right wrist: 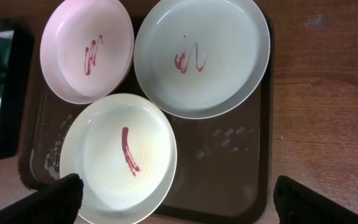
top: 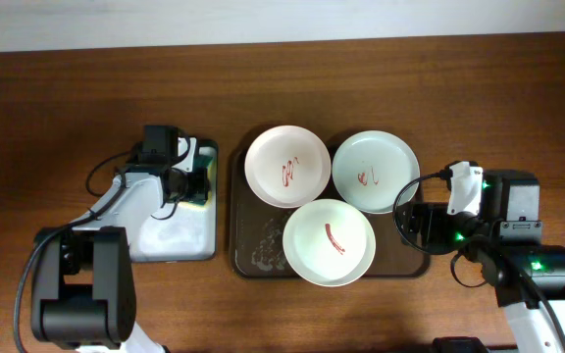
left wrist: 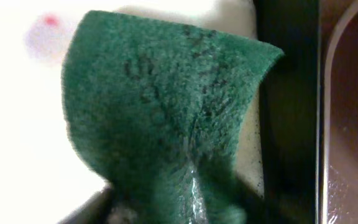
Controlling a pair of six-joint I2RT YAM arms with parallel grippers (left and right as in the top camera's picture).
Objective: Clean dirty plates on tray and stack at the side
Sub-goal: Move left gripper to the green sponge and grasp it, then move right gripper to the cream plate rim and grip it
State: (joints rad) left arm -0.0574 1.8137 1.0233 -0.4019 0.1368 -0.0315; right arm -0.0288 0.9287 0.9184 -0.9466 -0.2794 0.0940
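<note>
Left gripper (top: 190, 176): upper left of the overhead frame, over the sponge tray (top: 170, 240); clenched on the sponge (left wrist: 160, 106), judging from the left wrist view, where the green pad buckles and narrows toward the bottom edge of the frame.
Right gripper (right wrist: 179, 186): released; its two dark fingers (right wrist: 67, 199) stand wide apart in the lower corners of the right wrist view; nothing lies between them but the scene below.
Tray (top: 253, 250): centre of the overhead frame, just beside the sponge tray; its long axis runs left to right; foam flecks show on its bare lower-left part.
Plates: all three on the tray, none yet stacked at the side; white plate (top: 286, 167) at upper left, grey-green plate (top: 376, 172) at upper right, cream plate (top: 329, 242) at lower centre, with its rim overlapping the other two.
Red smears (right wrist: 129, 151): one on each plate — none appears wiped.
Governing relation: the plates lie to the right of the sponge-bearing gripper in the overhead frame, across the two adjoining tray rims; the white plate is the nearest to it, the grey-green plate the farthest.
Nearer arm: the left for the white plate; the right — at the tray's right edge — for the grey-green and cream plates.
Step in hand (judgement): taking up the sponge; the next move would probably carry it rightward to the white plate.
Risk (judgement): the overlapping rims may shift one another under wiping pressure.
</note>
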